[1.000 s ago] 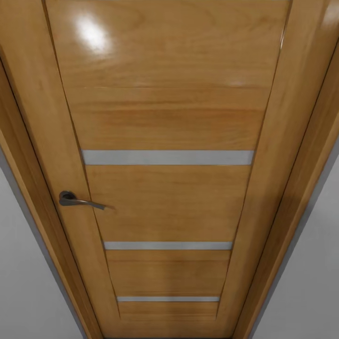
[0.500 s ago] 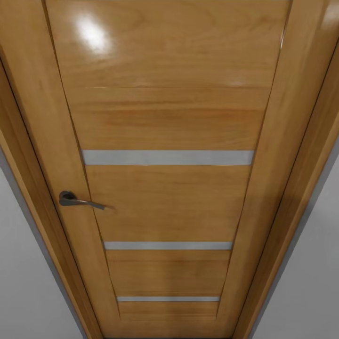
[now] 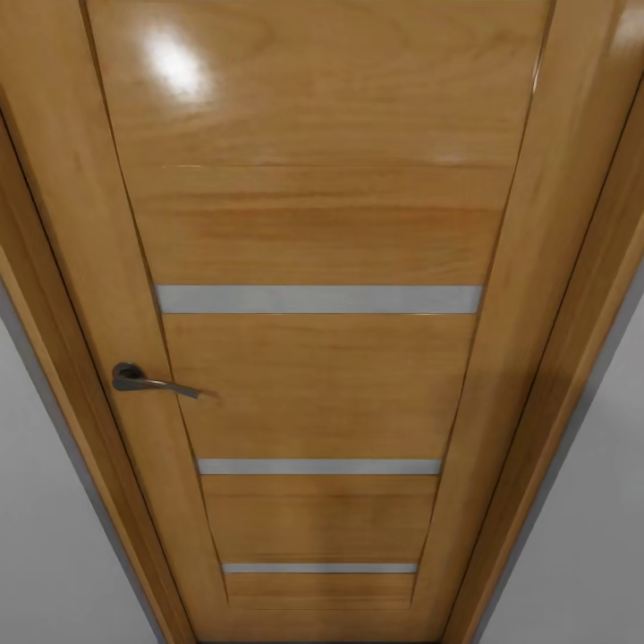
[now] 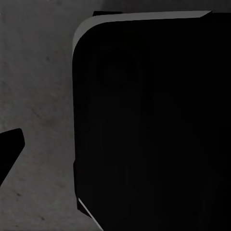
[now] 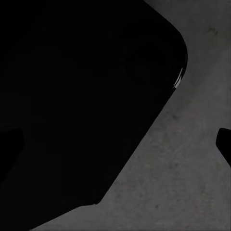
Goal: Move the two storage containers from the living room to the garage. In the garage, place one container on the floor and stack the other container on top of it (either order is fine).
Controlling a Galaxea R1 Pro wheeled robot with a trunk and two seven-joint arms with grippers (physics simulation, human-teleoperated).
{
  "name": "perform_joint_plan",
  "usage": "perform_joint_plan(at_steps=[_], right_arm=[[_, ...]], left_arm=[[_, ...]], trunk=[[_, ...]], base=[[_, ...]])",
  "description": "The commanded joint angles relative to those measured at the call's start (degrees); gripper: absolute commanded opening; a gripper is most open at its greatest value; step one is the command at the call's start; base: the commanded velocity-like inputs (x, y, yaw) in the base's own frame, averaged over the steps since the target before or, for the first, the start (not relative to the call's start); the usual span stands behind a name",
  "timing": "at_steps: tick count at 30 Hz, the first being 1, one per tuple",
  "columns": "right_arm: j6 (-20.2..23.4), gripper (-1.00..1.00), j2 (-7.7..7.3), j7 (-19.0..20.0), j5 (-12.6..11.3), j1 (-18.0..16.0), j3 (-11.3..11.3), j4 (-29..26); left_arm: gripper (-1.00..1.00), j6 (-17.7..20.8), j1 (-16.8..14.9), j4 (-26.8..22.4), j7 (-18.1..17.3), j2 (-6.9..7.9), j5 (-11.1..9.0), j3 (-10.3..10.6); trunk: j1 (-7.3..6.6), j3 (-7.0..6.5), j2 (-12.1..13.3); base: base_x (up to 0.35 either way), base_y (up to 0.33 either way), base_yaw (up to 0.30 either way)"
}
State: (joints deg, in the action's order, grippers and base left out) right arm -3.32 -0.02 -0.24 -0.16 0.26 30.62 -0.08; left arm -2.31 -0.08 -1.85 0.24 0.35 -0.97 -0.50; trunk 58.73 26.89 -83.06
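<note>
Door: a big orange-brown wooden door [image 3: 322,224] stood right in front of the robot in the head view. It was shut in its frame and blocked the way ahead.
Strips: three pale frosted strips [image 3: 318,299] ran across the door, one above the other.
Handle: a dark metal handle [image 3: 148,381] sat on the left side of the door, about halfway down, with its lever pointing to the right.
Frame: a wooden frame [image 3: 54,295] of the same color ran down both sides of the door.
Walls: plain white walls [image 3: 54,537] showed at the bottom left and bottom right, beside the frame.
Shine: a bright spot of light lay on the top left of the door.
Floor: the left wrist view looked at the grey, speckled concrete floor [image 4: 38,96]. The right wrist view saw the same rough grey floor too.
Robot part: a big black shape [image 4: 154,125] with a rounded corner covered much of each wrist view. It looked like part of the robot's own body, but it was too dark to be sure.
Claw tips: a small black tip poked in at one edge of each wrist view.
Claws: I could not tell if the left claw or the right claw was spread or pressed together.
Bins: I could not tell where the two bins were.
</note>
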Motion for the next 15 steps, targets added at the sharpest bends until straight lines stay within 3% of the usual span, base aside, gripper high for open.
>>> perform_joint_plan(at_steps=[1,15], right_arm=[[-0.17,1.0,-0.02,-0.02,-0.04,0.0,0.08,-0.01],[-0.13,1.0,0.09,-0.02,-0.43,0.0,0.1,-0.01]], left_arm=[[1.0,-0.16,-0.01,0.01,0.02,0.0,-0.1,-0.03],[1.0,-0.16,-0.01,0.01,0.02,0.0,-0.09,-0.03]], trunk=[[0.0,0.04,-0.02],[0.0,0.04,-0.02]], base=[[0.0,0.0,0.0],[0.0,0.0,0.0]])
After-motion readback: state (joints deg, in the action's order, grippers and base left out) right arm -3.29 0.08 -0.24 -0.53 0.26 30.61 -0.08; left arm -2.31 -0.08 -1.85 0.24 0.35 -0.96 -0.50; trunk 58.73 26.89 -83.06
